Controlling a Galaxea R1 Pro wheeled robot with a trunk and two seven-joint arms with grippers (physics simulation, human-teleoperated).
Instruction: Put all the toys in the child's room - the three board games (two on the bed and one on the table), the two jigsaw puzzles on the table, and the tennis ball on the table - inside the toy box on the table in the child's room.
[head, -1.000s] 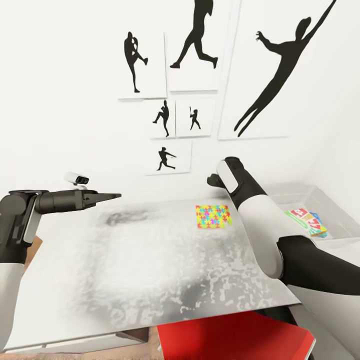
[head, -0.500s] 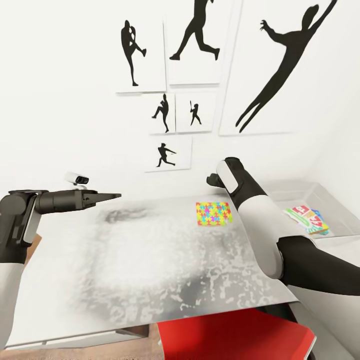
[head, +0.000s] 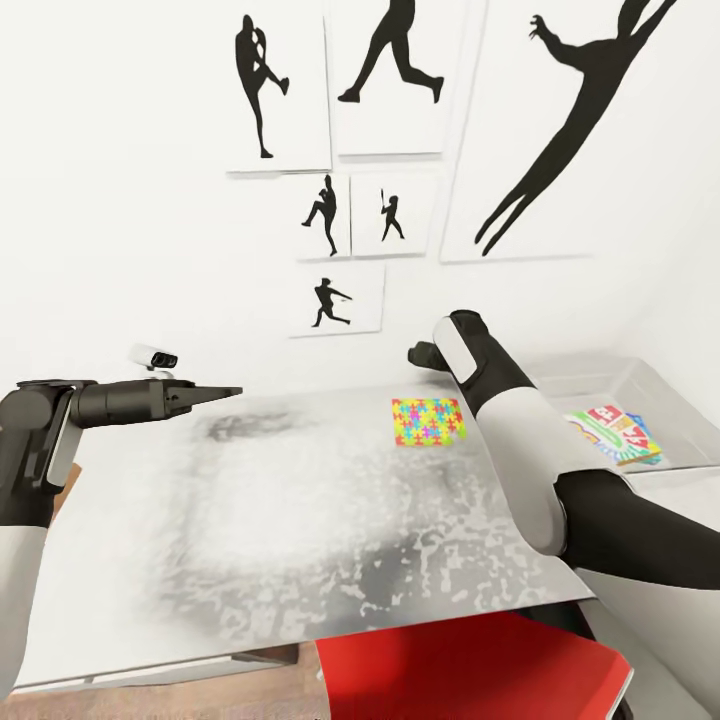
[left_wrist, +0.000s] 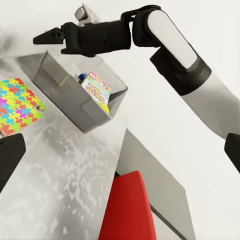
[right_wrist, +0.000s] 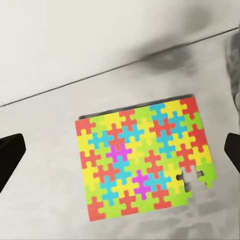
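One jigsaw puzzle (head: 428, 420) (right_wrist: 142, 160) lies flat on the glossy table (head: 300, 520), near its far edge. My right gripper (head: 412, 352) (right_wrist: 120, 150) hangs open above the puzzle, fingertips wide apart on either side of it, and it also appears side-on (left_wrist: 47, 36) in the left wrist view. At the table's right end stands the grey toy box (head: 660, 385) (left_wrist: 65, 85), and board games (head: 612, 432) (left_wrist: 97, 90) lie inside it. My left gripper (head: 232, 391) (left_wrist: 120, 155) is open over the table's left part and holds nothing.
A red chair (head: 470, 670) (left_wrist: 127, 210) stands at the table's near edge, under my right arm. The white wall with black athlete posters (head: 385, 80) rises right behind the table. Wood floor shows under the table's front left corner.
The whole picture has shifted a little, posters up and toy box contents more in view, so the camera moved. The arms and the puzzle keep their places.
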